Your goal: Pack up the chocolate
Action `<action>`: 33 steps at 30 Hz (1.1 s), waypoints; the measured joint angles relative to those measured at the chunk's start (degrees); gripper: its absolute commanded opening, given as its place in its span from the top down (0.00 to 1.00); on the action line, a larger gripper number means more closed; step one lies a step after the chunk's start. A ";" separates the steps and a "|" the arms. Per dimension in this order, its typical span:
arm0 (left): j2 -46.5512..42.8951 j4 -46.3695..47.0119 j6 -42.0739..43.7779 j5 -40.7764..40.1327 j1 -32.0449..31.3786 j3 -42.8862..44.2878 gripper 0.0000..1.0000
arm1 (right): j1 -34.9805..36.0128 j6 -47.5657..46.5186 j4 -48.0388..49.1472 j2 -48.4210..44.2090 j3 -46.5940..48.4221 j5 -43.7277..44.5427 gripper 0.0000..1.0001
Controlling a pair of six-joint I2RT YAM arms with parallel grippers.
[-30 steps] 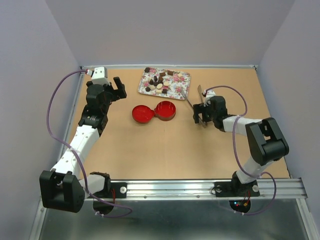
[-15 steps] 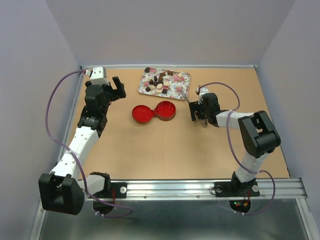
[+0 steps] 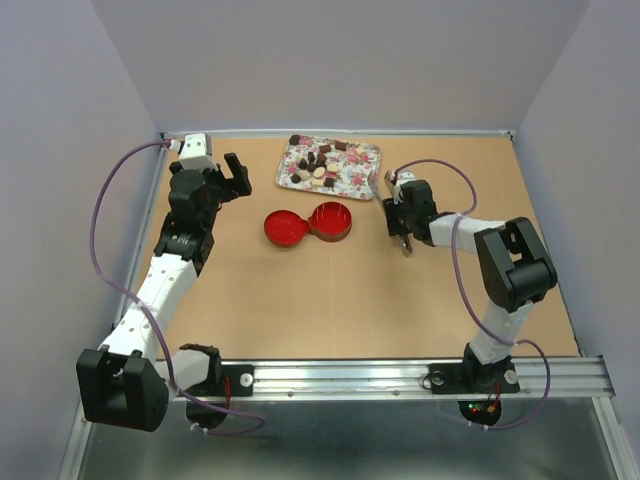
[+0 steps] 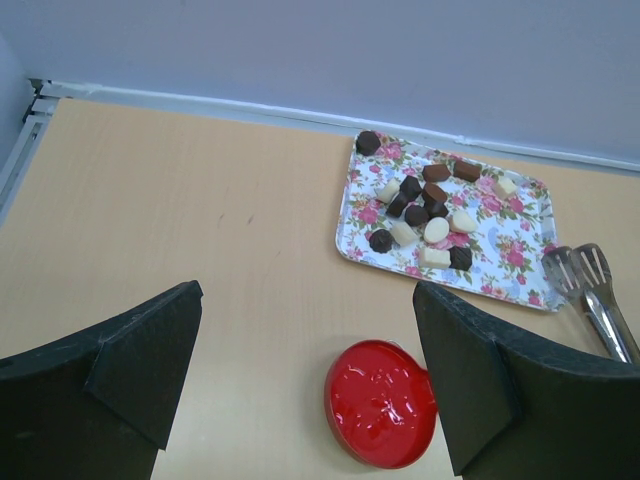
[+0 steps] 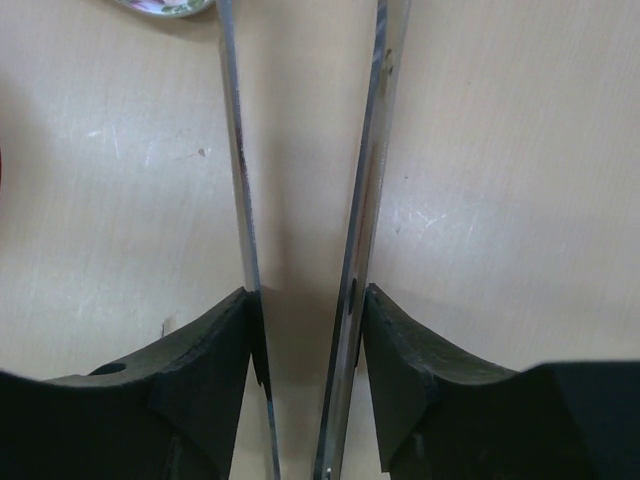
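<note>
The chocolate [image 3: 320, 165] is several small dark, brown and cream pieces lying on the pink-flowered tray [image 3: 366, 151]; the left wrist view shows the chocolate [image 4: 415, 210] on the tray [image 4: 510, 240] too. The round red tin [image 3: 332, 220] stands open beside its lid [image 3: 283, 228], with the lid [image 4: 382, 402] also below my left fingers. Metal tongs [image 3: 391, 181] lie right of the tray. My right gripper [image 3: 400, 212] is shut on the tongs [image 5: 370, 170], a finger pressing each arm, seen at the right gripper [image 5: 305, 300]. Well left of the tray, my left gripper [image 3: 238, 175] hangs open and holds nothing.
The tongs' scalloped tips [image 4: 578, 268] rest just off the tray's right corner. Grey walls bound the brown table [image 3: 300, 300] at the back and sides. A metal rail [image 3: 400, 375] runs along the near edge.
My right gripper has shifted left and back over the tongs' handle and narrowed from wide open until its fingers press both arms. The left arm has stayed still.
</note>
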 measured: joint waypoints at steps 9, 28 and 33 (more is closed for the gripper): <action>0.00 0.00 0.00 0.00 0.00 0.00 0.01 | 0.00 -0.02 -5.81 -10.67 0.00 0.24 0.59; 0.00 0.07 -0.04 0.96 0.00 0.00 0.01 | 5.18 -1.16 -13.77 -16.28 3.72 0.07 0.59; 0.00 0.11 -0.09 1.20 0.00 0.00 0.01 | 7.10 -1.62 -14.05 -14.23 8.11 -0.48 0.58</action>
